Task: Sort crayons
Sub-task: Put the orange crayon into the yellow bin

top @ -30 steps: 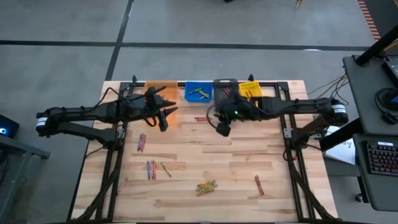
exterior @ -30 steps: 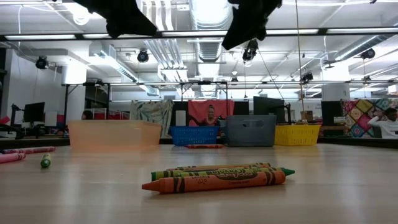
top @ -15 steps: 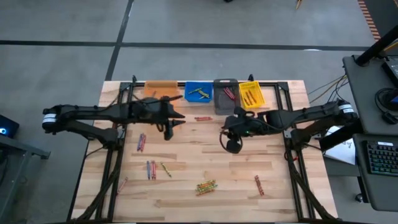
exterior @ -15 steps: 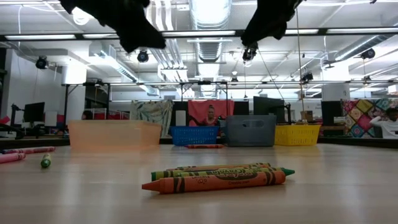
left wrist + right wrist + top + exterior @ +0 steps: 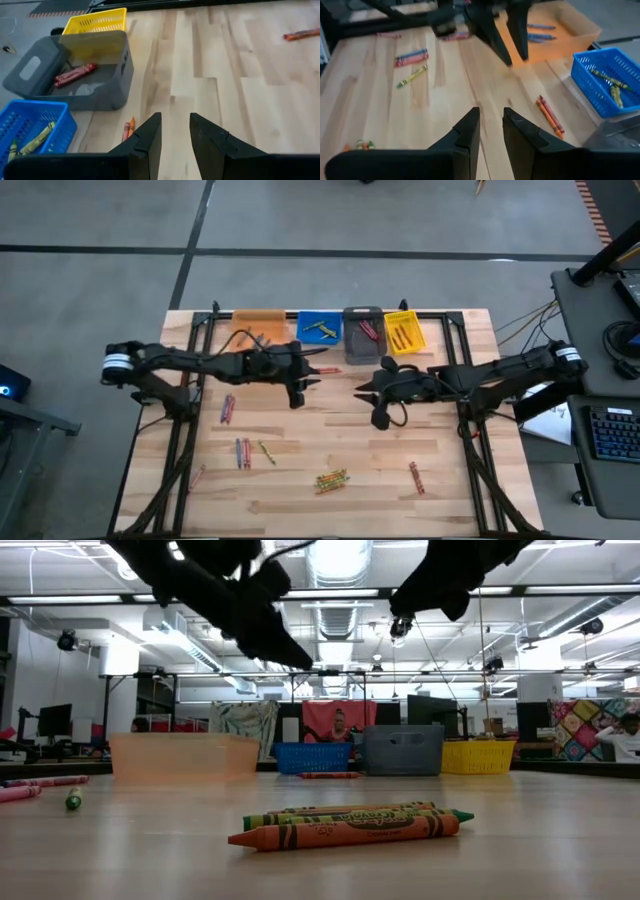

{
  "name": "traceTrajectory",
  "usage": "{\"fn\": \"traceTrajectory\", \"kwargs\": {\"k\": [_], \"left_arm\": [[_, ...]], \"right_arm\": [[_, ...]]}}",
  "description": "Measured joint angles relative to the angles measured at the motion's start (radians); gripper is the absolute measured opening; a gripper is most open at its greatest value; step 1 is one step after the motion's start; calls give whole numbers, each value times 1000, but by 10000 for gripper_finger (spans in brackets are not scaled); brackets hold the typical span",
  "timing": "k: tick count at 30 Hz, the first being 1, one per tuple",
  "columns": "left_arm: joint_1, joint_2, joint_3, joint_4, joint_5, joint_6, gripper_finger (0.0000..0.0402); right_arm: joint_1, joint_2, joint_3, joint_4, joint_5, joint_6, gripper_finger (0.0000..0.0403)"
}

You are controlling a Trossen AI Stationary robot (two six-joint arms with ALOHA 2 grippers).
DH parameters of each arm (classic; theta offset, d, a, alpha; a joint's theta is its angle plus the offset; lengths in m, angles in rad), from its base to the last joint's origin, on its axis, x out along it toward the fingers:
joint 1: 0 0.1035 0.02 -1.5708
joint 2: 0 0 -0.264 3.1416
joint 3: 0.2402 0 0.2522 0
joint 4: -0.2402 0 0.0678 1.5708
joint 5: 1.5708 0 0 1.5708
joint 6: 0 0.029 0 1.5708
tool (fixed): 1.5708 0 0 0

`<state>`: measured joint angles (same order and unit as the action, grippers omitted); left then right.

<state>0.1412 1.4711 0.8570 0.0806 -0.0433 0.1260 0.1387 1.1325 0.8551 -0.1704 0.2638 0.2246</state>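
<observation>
Four plastic bins stand in a row along the far edge of the light wooden table point(image 5: 440, 435): a translucent orange bin point(image 5: 258, 325), a blue mesh basket point(image 5: 319, 327), a grey tub point(image 5: 362, 321) and a yellow mesh basket point(image 5: 403, 330).

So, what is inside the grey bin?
The grey bin holds red crayons, lying together on its floor; about two show. The near wall hides part of the floor, so more crayons could lie there unseen.
</observation>
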Motion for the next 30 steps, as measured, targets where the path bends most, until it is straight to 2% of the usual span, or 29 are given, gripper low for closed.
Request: {"fn": "traceTrajectory", "kwargs": {"k": [4, 10, 18, 23, 27, 30], "left_arm": [[27, 71, 0, 64, 0, -11, 84], [82, 176, 0, 139, 0, -15, 84], [127, 303, 0, 256, 1, 100, 84], [132, 337, 0, 278, 9, 126, 84], [132, 346, 0, 278, 83, 100, 84], [131, 362, 0, 283, 88, 97, 84]], "right_arm": [[-1, -58, -47, 46, 6, -8, 75], [-2, -104, -78, 74, 79, -35, 81], [-8, -104, -80, 98, 186, -202, 81], [-51, -109, -80, 135, 190, -271, 71], [-76, -112, -80, 135, 174, -277, 68], [-77, -110, -80, 134, 174, -280, 71]]}}
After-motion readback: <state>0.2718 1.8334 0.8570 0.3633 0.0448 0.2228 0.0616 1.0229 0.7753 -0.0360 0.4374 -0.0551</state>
